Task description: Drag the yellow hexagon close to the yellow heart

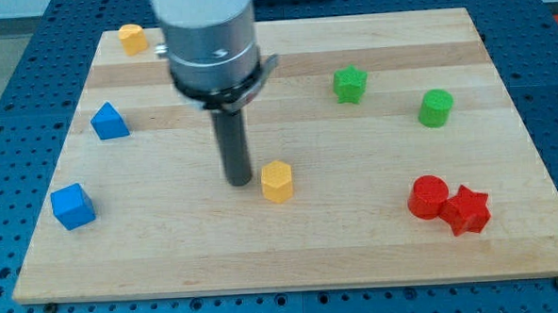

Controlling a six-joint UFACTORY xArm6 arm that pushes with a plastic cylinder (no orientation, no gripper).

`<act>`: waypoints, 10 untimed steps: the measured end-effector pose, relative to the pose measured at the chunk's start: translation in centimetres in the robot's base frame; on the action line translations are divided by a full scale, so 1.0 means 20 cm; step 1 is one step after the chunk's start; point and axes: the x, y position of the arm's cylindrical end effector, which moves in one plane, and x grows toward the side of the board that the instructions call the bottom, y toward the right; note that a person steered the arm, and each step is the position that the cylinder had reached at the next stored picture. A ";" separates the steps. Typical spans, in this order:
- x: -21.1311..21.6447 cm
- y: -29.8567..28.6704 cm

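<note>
The yellow hexagon (276, 181) sits mid-table (377, 247) just right of my tip (240, 182), which has no claw and holds nothing, while the yellow heart (132, 38) lies far up-left, so pushing from this side would likely drive the hexagon farther away.

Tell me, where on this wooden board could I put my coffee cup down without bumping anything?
The widest bare patch lies along the view's bottom, between the blue cube and the red cylinder. Another runs across the middle, between the yellow hexagon and the green star. It is crowded at right, where the red star touches the cylinder, and around my tip, just left of the hexagon.
</note>
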 end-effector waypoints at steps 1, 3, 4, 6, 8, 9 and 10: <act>0.26 0.04; -0.19 0.18; -0.27 0.15; 0.08 0.28; -0.59 0.30; -0.65 0.41; -0.90 0.36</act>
